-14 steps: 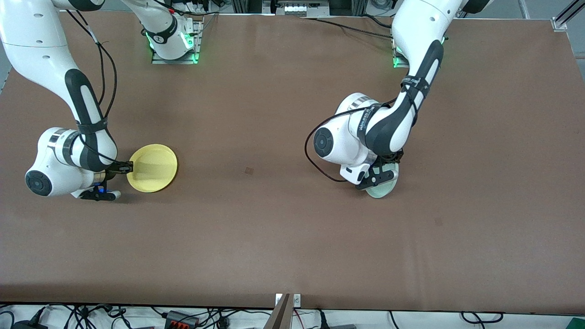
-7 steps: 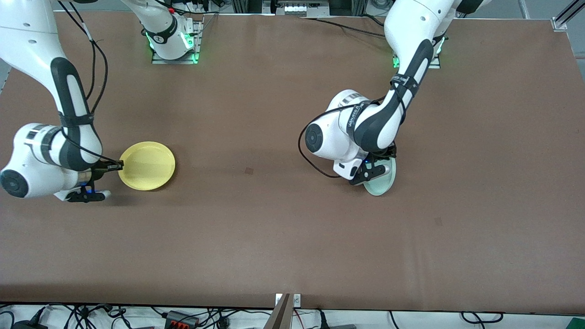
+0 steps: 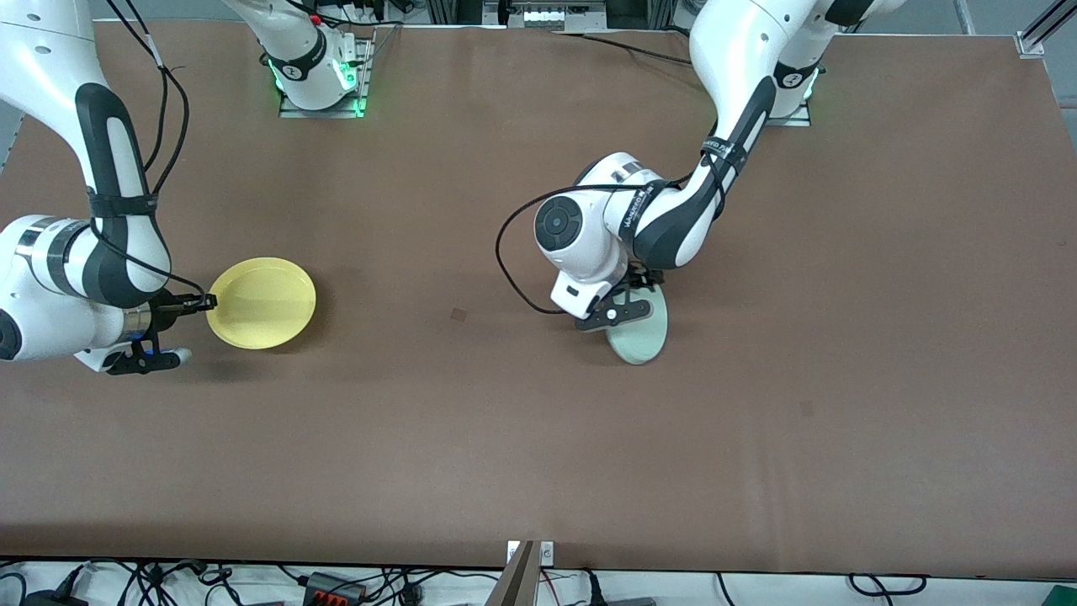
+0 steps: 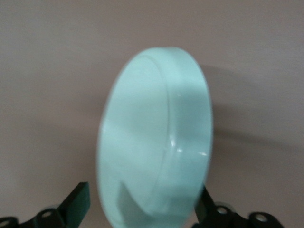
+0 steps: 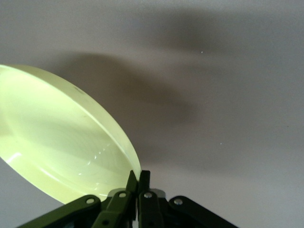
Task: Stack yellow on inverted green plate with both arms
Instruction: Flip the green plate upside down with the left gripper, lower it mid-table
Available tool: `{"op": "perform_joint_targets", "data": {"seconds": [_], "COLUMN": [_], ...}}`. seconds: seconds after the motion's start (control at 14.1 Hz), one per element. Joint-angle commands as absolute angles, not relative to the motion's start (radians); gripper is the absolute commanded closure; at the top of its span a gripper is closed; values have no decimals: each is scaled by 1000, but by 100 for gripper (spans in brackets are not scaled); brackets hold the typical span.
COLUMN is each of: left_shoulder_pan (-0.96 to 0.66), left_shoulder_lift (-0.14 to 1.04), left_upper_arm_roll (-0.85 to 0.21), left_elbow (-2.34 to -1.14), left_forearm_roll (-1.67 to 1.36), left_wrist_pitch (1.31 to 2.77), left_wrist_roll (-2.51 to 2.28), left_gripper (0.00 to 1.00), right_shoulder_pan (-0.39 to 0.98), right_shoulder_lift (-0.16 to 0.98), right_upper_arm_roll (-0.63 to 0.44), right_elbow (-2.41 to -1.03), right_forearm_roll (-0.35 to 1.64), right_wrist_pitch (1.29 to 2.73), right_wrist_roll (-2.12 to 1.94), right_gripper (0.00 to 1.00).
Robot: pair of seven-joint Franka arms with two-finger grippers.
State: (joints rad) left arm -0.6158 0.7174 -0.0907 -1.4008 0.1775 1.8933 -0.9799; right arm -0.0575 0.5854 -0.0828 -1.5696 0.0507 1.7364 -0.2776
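The pale-yellow plate point(image 3: 262, 303) hangs tilted a little above the table near the right arm's end, casting a shadow below it. My right gripper point(image 3: 204, 300) is shut on its rim; the right wrist view shows the gripper point(image 5: 138, 178) pinching the edge of the yellow plate point(image 5: 57, 147). The mint-green plate point(image 3: 641, 332) stands steeply tilted on its edge near the table's middle. My left gripper point(image 3: 623, 307) is just above it, open. In the left wrist view the green plate point(image 4: 152, 137) sits between the wide-spread fingers point(image 4: 78, 206), with a gap at one finger.
Brown table surface point(image 3: 471, 421) all around both plates. The arm bases point(image 3: 320, 80) stand along the edge farthest from the front camera. A small dark mark point(image 3: 458, 314) lies between the plates.
My left gripper has opened and carried the green plate toward the table's middle, tipping it steeper. The right arm drew the yellow plate slightly toward its own end.
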Motion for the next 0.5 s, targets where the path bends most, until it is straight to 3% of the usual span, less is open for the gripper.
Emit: {"op": "perform_joint_targets", "data": {"seconds": [0.0, 0.43], "left_shoulder_pan": [-607, -554], "left_shoulder_lift": [686, 647], "left_upper_arm_roll": [-98, -94], "left_elbow": [-1397, -1397], "left_forearm_roll": [60, 67], "left_wrist_pitch": [1989, 1953], "left_wrist_roll": [-986, -934], "left_gripper": [0, 0], "right_shoulder_pan": [-58, 12], "right_shoulder_lift": [569, 503], "right_upper_arm_roll": [-78, -77], "right_elbow": [-1556, -1529], "right_forearm_roll": [57, 57], "right_wrist_pitch": [1721, 1720], "right_wrist_roll": [-299, -287], "right_gripper": [100, 100]}}
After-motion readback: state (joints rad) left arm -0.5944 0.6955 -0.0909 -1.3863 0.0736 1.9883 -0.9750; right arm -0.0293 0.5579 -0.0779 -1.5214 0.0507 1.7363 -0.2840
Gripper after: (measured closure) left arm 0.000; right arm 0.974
